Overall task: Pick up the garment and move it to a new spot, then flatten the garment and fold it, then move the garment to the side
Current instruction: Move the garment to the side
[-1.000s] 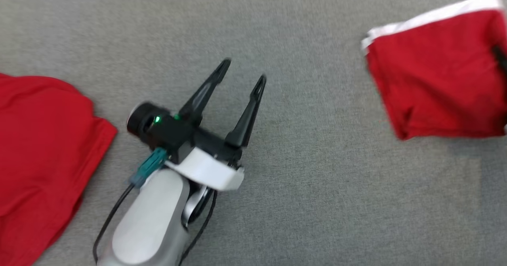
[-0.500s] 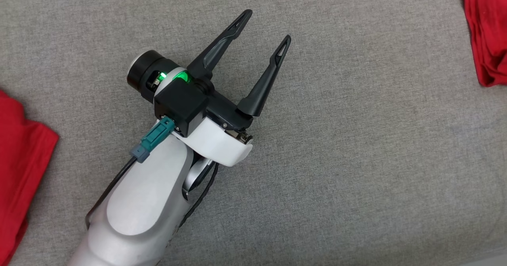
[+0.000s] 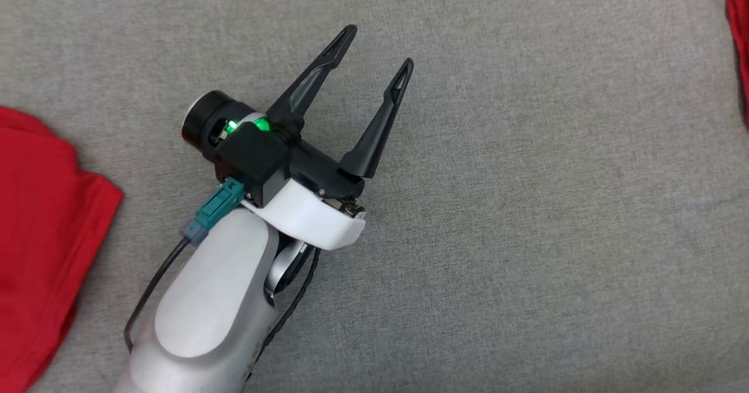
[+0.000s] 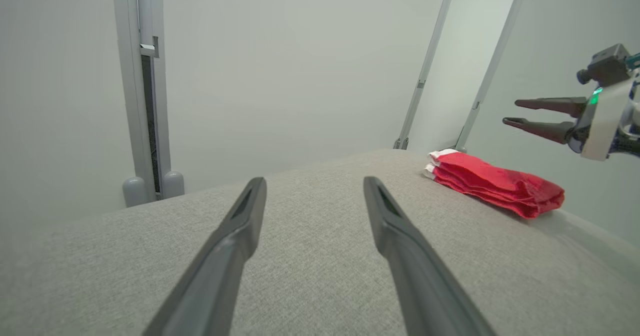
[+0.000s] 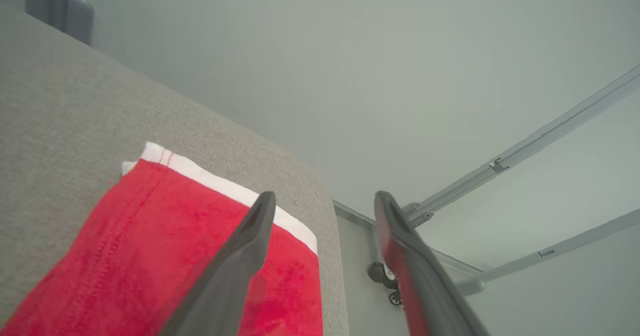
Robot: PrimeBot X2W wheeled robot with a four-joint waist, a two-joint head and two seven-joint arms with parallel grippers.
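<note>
The folded red garment (image 4: 495, 183) with a white band lies near the far right edge of the grey fabric table (image 3: 526, 206). A sliver of the garment (image 3: 738, 30) shows at the head view's right edge. My right gripper (image 4: 512, 112) hangs open just above it. In the right wrist view, the gripper (image 5: 325, 196) has nothing between its fingers, and the garment (image 5: 150, 236) lies below. My left gripper (image 3: 378, 48) is open over bare table in the middle, empty and well away from the garment; its fingers (image 4: 314, 181) spread wide.
Another red cloth (image 3: 41, 235) lies loose at the table's left edge. The table's right edge (image 5: 335, 256) drops off just past the folded garment. Grey frame posts (image 4: 145, 91) and slanted struts (image 4: 425, 71) stand behind the table against a pale wall.
The head camera has swung, so the folded garment has slid to the view's right edge. A dark finger lay on that garment a second ago; my right gripper now stands open above it.
</note>
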